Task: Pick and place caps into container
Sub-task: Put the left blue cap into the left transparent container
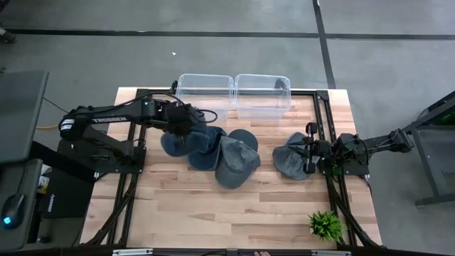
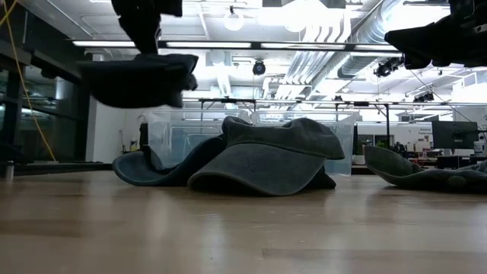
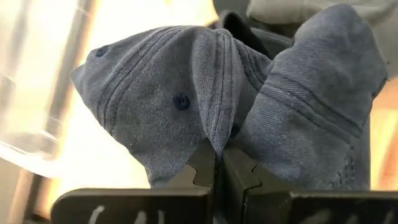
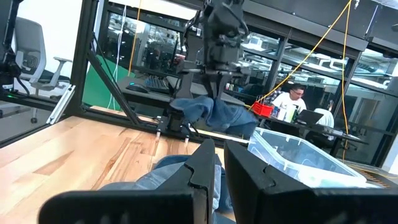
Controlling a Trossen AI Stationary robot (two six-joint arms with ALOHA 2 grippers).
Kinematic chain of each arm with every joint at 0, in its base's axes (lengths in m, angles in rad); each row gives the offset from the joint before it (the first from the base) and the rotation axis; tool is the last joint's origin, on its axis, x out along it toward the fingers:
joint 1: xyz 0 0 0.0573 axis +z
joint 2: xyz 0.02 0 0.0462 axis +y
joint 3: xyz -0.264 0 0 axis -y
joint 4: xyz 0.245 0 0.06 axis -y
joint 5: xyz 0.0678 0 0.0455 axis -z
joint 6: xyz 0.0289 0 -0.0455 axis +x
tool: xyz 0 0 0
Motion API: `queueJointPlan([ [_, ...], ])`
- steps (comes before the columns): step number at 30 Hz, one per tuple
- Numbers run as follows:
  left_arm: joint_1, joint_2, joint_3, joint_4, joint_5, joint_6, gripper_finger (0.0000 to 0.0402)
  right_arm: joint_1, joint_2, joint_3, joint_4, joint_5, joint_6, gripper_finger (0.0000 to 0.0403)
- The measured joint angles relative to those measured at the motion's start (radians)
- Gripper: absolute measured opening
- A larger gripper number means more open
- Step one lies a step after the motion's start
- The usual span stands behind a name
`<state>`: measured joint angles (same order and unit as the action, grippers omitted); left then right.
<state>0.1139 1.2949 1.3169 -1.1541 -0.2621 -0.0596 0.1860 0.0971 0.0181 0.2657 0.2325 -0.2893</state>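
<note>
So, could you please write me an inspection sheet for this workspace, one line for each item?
Surface: wooden table, bare along its near edge.
Job's things: one cap lifted clear of the table; a pile of caps at the centre; another cap to the right; two clear containers at the far edge, no cap seen inside.
Clutter: small green plant at the near right corner.
Grippers: left gripper shut on the lifted cap; right gripper hangs above the right-hand cap, fingers nearly together, holding nothing.
Cables: yellow cable in the room behind.
Surroundings: seated person at a desk beyond the table.
</note>
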Motion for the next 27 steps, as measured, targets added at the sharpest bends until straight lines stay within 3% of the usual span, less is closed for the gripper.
queueJointPlan([
  [6,-0.010,0.000,0.053,0.015,-0.069,0.046,0.0000,0.000,0.000,0.000,0.000,0.000,0.000,0.0032],
  [18,-0.009,0.000,0.085,0.138,-0.215,0.293,0.0000,0.000,0.000,0.000,0.000,0.000,0.000,0.0032],
  [27,-0.008,0.000,0.085,0.226,-0.202,0.365,0.0000,0.000,0.000,0.000,0.000,0.000,0.000,0.0032],
])
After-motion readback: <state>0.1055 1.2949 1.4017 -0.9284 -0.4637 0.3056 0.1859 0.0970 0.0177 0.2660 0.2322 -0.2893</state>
